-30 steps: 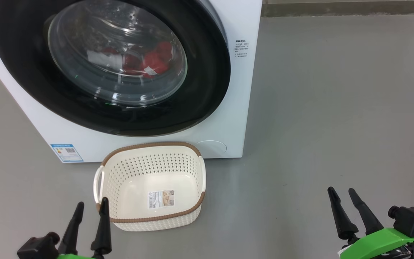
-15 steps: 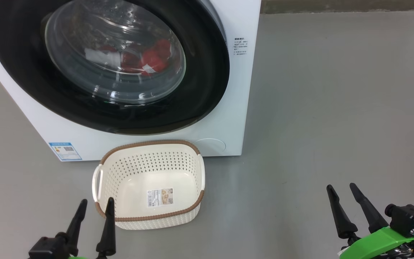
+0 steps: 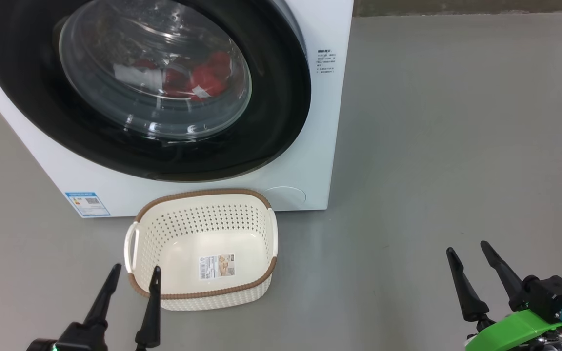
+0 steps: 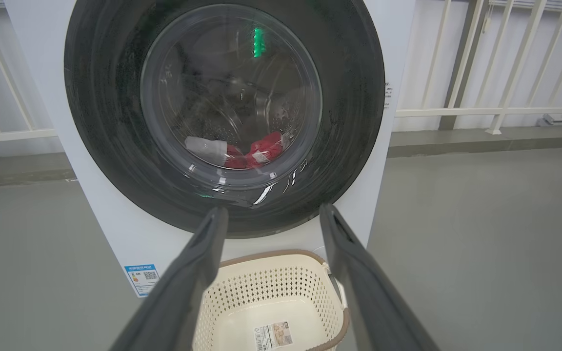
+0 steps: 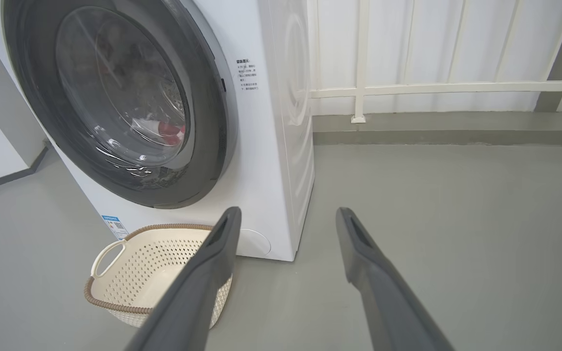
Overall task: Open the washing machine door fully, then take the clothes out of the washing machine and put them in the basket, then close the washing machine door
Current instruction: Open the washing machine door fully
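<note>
Head view: your left gripper point(image 3: 136, 267) hangs wide and empty just beside the basket point(image 3: 198, 193); right gripper point(image 3: 466, 246), wide too, sits well apart.

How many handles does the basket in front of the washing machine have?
2. The left handle sits on the left end of the basket, and the right handle on its right end. Both are white, and none looks hidden.

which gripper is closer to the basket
Left. The left gripper is right by the basket's near left corner; the right gripper is well off to the basket's right.
</note>
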You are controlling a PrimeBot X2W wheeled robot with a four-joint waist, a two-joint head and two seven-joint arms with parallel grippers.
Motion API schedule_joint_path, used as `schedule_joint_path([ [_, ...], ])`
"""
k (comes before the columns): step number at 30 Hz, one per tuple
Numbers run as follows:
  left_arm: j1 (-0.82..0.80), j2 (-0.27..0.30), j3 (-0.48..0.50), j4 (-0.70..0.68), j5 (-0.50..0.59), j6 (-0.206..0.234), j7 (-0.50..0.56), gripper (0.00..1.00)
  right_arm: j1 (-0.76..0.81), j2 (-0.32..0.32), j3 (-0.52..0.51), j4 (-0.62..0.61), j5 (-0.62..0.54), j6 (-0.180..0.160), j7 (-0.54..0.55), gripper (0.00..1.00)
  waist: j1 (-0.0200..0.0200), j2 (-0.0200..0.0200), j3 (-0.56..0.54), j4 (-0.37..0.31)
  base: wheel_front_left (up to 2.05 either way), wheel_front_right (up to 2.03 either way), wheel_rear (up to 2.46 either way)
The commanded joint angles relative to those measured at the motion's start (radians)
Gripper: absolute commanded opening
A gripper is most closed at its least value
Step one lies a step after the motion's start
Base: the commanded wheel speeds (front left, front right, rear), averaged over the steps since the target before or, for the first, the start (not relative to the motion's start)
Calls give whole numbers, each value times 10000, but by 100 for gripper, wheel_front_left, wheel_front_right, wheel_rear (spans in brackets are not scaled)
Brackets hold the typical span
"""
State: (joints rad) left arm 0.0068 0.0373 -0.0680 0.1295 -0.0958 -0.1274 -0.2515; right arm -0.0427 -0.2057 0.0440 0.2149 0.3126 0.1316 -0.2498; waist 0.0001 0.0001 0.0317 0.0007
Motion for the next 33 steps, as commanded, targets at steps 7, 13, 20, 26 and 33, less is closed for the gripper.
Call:
schedule_joint_path([
  [7,-34,139,626,-115,-155,9,-103,100,93,-98,-140,-336,-117,-9,-120,100,-1,-1,-89,8,0,0,0],
  [13,-3,132,781,109,-534,130,-103,100,252,-70,-292,-328,-95,-9,-120,100,-1,-1,-142,5,0,0,0],
  [20,16,131,757,167,-595,258,-103,100,316,-18,-388,-329,-121,-9,-120,100,-1,-1,-175,21,0,0,0],
  [26,35,130,731,151,-574,325,-103,100,329,-6,-399,-339,-147,-9,-120,100,-1,-1,-187,21,0,0,0],
  [33,36,130,719,143,-651,355,-103,100,341,-9,-415,-368,-170,-9,-120,100,-1,-1,-196,42,0,0,0],
])
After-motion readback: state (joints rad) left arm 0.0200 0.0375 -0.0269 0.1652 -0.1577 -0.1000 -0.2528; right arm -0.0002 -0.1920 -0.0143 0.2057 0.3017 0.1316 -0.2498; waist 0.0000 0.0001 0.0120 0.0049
